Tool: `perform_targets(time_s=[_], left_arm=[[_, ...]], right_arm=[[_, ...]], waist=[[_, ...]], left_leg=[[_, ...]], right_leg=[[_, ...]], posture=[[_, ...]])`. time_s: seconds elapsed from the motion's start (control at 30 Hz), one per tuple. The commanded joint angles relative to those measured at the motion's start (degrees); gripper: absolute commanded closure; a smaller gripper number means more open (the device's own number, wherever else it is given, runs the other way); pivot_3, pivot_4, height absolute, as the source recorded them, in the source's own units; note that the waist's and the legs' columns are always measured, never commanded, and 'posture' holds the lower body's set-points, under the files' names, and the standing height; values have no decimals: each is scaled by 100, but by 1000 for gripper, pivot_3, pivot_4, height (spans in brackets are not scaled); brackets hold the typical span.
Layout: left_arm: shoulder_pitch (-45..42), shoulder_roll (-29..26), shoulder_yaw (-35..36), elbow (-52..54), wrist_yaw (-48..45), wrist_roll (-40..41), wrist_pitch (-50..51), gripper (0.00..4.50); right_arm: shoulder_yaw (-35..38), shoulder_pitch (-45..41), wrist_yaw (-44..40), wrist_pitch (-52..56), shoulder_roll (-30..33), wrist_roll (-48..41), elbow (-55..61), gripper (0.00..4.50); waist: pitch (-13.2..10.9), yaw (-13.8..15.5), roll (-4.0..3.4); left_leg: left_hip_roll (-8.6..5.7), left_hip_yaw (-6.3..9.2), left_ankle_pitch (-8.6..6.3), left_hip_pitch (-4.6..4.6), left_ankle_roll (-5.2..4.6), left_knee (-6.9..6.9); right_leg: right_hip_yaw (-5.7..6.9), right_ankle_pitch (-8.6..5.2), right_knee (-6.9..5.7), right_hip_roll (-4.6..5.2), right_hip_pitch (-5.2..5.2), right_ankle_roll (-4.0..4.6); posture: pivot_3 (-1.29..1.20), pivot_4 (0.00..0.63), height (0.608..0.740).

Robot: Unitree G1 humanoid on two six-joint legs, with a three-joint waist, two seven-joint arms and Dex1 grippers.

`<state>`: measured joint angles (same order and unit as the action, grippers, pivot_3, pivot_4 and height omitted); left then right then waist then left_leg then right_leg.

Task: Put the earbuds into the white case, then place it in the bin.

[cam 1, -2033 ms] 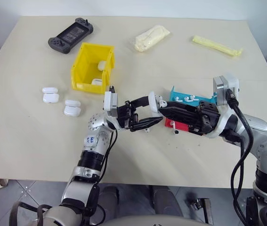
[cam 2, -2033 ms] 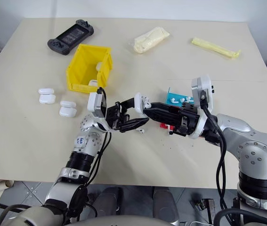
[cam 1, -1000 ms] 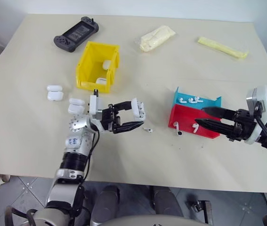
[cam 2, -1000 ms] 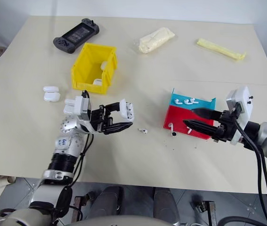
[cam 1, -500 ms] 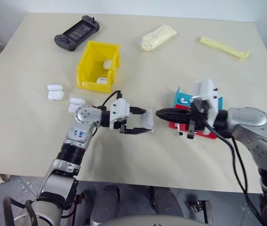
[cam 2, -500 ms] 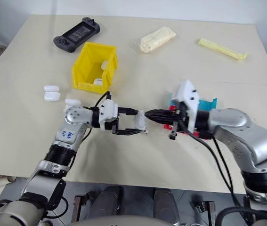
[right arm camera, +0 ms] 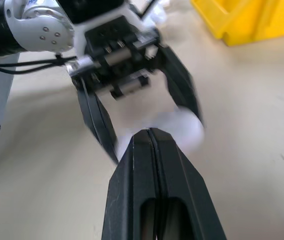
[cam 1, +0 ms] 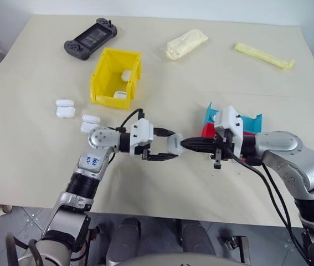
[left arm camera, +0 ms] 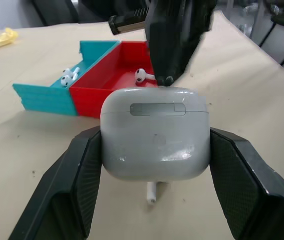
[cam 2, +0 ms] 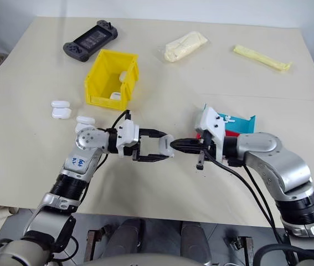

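Since a second ago, the right gripper (cam 2: 174,144) has swung in from beside the trays, its black fingers pressed together, tip meeting the small glossy white rounded earbud case (left arm camera: 154,132), which the left gripper (cam 1: 170,147) clamps above the beige table (cam 1: 29,160). From the left wrist the lid looks shut. One tiny white stemmed earbud (left arm camera: 153,191) lies on the table beneath it; more sit in the red tray (left arm camera: 112,74) and teal tray (left arm camera: 89,54). Judging by the lid, loading is finished, and the bright yellow plastic bin (cam 1: 116,77), well apart, awaits this case.

A beige table (cam 1: 29,166) stands on grey floor tiles (cam 1: 13,233) against a white wall (cam 1: 145,6).
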<state>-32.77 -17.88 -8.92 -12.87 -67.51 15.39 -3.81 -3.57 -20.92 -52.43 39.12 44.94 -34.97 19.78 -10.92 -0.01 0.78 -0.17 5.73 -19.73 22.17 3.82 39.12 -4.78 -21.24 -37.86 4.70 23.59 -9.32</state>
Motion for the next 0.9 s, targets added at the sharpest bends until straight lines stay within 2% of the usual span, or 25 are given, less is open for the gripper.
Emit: perform_targets(time_s=[0.03, 0.07, 0.17, 0.33, 0.47, 0.57, 0.73, 0.9], left_arm=[[90, -26, 302, 521, 0, 517, 133, 1709], [170, -65, 361, 598, 22, 597, 206, 1709], [638, -259, 672, 949, 257, 750, 373, 1709], [1563, -407, 1388, 1881, 1369, 1131, 1260, 1709], [2181, -556, 1890, 2427, 2275, 1028, 1725, 1709], [2355, -559, 2166, 2613, 3066, 928, 2165, 1709], [2052, -328, 2616, 2491, 4133, 897, 2192, 1709], [820, -530, 2625, 1647, 4618, 782, 2505, 1709]], right_arm=[[544, 253, -97, -153, 31, -202, 176, 4489], [750, 350, -96, -104, 1, -378, 238, 4489], [1409, 790, -55, -70, 24, -733, 491, 3885], [2151, 1360, -55, -963, -251, -630, 693, 2212], [2283, 1568, -16, -1697, -638, -484, 763, 932], [2142, 1826, -106, -2042, -690, -190, 732, 40], [1830, 2022, -106, -2971, -1273, 194, 517, 40], [1576, 2087, 47, -3266, -1534, 472, 385, 40]], waist=[[0, -4, -1], [0, -8, -1], [1, -55, -1], [0, -50, -1], [2, -23, 1], [2, -10, 1], [4, -4, 5], [7, -8, 10]], left_leg=[[1, 0, 0, 0, 0, 0], [1, 0, 0, -1, 0, -1], [5, 0, 0, -8, 0, -2], [7, 3, 0, -8, -1, -3], [8, 5, -1, -13, -1, -2], [5, 3, -1, -13, -1, -3], [3, 1, -1, -13, -1, -3], [1, -5, 1, -13, 1, -2]], right_leg=[[-1, 0, -2, 0, 1, 0], [-2, 0, -5, 0, 1, 0], [-12, 0, -7, -4, 1, 0], [-11, 0, -10, -5, 0, 0], [-14, 1, -11, -5, -4, 0], [-15, 1, -10, -2, -5, 0], [-12, 1, -6, -3, -9, -1], [-6, 2, -11, -5, -9, -1]], posture=[[0, 150, 740], [0, 150, 740], [0, 150, 740], [0, 150, 740], [0, 150, 740], [0, 150, 740], [0, 150, 740], [0, 150, 740]])
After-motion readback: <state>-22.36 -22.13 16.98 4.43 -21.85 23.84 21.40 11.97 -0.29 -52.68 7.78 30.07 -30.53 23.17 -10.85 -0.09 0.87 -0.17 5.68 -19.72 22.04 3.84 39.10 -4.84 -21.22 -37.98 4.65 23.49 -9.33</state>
